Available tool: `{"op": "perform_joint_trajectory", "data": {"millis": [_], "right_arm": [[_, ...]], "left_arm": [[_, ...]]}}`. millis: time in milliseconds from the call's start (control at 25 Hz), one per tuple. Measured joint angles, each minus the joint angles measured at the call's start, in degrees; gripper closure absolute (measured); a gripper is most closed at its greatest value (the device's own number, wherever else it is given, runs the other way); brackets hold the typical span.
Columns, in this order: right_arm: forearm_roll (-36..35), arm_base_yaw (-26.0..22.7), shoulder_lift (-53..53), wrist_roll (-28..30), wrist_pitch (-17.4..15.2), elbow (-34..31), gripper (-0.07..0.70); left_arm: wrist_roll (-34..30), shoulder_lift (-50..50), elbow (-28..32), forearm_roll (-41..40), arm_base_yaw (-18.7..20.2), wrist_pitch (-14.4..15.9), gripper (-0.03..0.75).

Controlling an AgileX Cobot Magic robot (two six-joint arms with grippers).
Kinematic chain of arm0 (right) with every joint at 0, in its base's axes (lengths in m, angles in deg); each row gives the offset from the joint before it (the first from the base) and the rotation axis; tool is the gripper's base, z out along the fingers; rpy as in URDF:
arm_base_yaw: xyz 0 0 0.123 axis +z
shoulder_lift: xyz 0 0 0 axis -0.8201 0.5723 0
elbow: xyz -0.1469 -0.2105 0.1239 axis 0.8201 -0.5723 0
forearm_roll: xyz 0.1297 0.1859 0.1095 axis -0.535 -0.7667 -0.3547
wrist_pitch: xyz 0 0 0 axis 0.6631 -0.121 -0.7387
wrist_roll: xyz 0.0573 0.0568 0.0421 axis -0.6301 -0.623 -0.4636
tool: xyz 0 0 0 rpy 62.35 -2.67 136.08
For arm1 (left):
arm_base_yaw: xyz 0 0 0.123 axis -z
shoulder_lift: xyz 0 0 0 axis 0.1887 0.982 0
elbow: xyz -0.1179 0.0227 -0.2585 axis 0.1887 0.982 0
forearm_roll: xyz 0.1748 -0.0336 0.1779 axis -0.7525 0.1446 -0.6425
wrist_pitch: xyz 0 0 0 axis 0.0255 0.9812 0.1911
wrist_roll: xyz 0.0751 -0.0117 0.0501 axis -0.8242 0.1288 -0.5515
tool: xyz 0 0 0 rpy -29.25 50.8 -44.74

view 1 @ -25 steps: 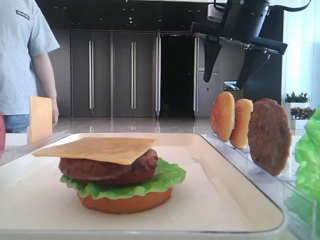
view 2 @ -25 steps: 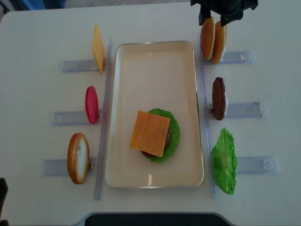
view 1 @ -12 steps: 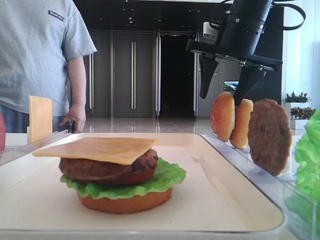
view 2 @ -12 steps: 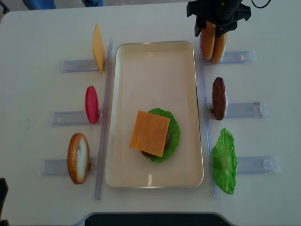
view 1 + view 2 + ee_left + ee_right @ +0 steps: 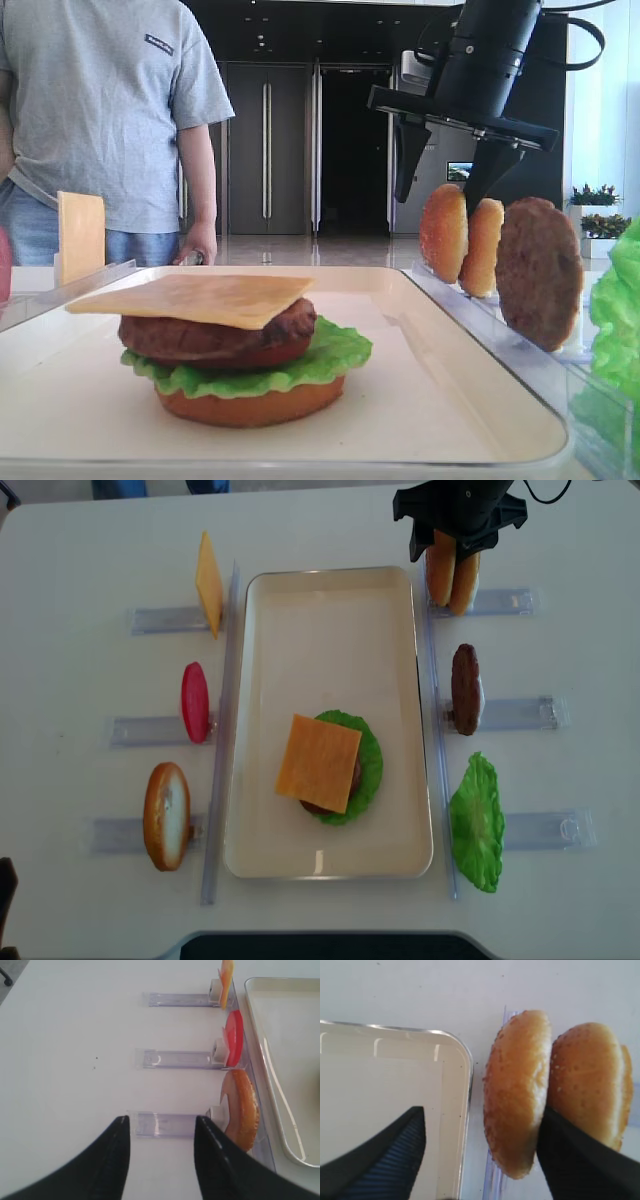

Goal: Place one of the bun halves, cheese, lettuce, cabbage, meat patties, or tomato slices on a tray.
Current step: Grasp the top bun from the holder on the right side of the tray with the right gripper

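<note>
Golden bun half (image 5: 516,1092), between spread right hand (image 5: 480,1150) fingers

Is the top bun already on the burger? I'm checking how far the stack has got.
No: the cheese slice is the top layer of the stack on the tray, and both sesame buns stand in their rack.

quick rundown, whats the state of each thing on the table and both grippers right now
Black right gripper: open, jaws straddling the nearer sesame bun, not yet closed.
Golden-brown sesame bun half: upright in its clear rack, leaning against the second bun.
Second sesame bun half: upright behind it.
Black left gripper: open, empty, above the table.
Cream-white rectangular tray: holds a partly built burger.
Square yellow-orange cheese slice: flat on top of the stack.
Dark brown meat patty: on edge in its rack.
</note>
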Motion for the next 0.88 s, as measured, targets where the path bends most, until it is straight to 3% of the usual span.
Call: {"op": "perform_joint_trajectory", "data": {"millis": [440, 720, 880], "right_arm": [[0.12, 0.00, 0.06, 0.28, 0.09, 0.00, 0.200], [2.48, -0.10, 0.42, 0.34, 0.29, 0.00, 0.381], [2.60, -0.12, 0.42, 0.34, 0.29, 0.00, 0.416]], "left_arm": [[0.00, 0.00, 0.00, 0.00, 0.00, 0.00, 0.388], [0.00, 0.00, 0.00, 0.05, 0.00, 0.00, 0.388], [0.00, 0.00, 0.00, 0.05, 0.00, 0.00, 0.388]]}}
